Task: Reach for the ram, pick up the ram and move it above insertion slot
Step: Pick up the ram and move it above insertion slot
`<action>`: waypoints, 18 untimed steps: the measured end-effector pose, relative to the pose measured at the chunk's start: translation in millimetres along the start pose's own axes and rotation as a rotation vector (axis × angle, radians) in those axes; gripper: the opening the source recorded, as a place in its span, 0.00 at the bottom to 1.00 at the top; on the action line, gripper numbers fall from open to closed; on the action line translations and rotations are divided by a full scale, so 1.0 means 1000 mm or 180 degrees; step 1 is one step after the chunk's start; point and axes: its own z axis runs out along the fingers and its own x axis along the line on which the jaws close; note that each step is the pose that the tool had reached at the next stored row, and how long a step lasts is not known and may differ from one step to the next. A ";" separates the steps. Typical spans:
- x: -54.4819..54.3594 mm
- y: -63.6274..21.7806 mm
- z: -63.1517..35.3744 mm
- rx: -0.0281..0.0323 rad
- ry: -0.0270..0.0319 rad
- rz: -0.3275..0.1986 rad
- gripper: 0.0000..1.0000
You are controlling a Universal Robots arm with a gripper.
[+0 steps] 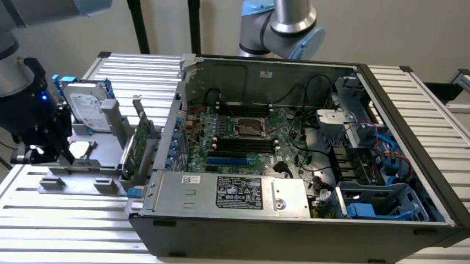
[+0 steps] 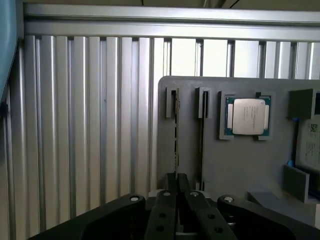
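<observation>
Claw [image 2: 176, 179] pinched together on the near end of the ram [image 2: 176, 132], caught edge-on in the wrist view as a thin green strip standing upright above a grey slotted holder [image 2: 172, 102]. Already lifted out of that holder. Just beside it, a second slotted holder [image 2: 202, 102] of the same kind. Farther along the same grey fixture plate [image 2: 235, 160], a processor [image 2: 247, 116] lying flat in its own frame, silver lid up. Beneath the plate, a ribbed aluminium table [image 2: 90, 125].

At the exterior view's left, claw held low over the plate. Just to its right in that view, a hard drive [image 1: 87, 107] with blue rails propped upright, then a green expansion card [image 1: 140, 146] standing on edge next to the open computer case [image 1: 294, 220]. Well apart from the ram, inside the case: the insertion slot [image 1: 246, 144], one of several parallel black sockets on the motherboard [image 1: 279, 124], near a shorter blue slot [image 1: 226, 161].
</observation>
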 end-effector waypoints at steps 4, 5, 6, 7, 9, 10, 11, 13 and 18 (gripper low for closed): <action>0.000 -0.0136 -0.0185 0.0000 -0.0005 0.0000 0.13; 0.000 -0.0178 -0.0230 0.0000 -0.0007 0.0000 0.13; 0.000 -0.0219 -0.0275 0.0000 -0.0010 0.0000 0.13; 0.000 -0.0262 -0.0320 0.0000 -0.0012 0.0000 0.13; 0.000 -0.0347 -0.0411 0.0000 -0.0015 0.0000 0.13; 0.000 -0.0390 -0.0456 0.0000 -0.0016 0.0000 0.13; 0.000 -0.0432 -0.0502 0.0000 -0.0017 0.0000 0.13; 0.000 -0.0523 -0.0596 0.0000 -0.0018 0.0000 0.13; 0.000 -0.0739 -0.0821 0.0000 -0.0020 0.0000 0.13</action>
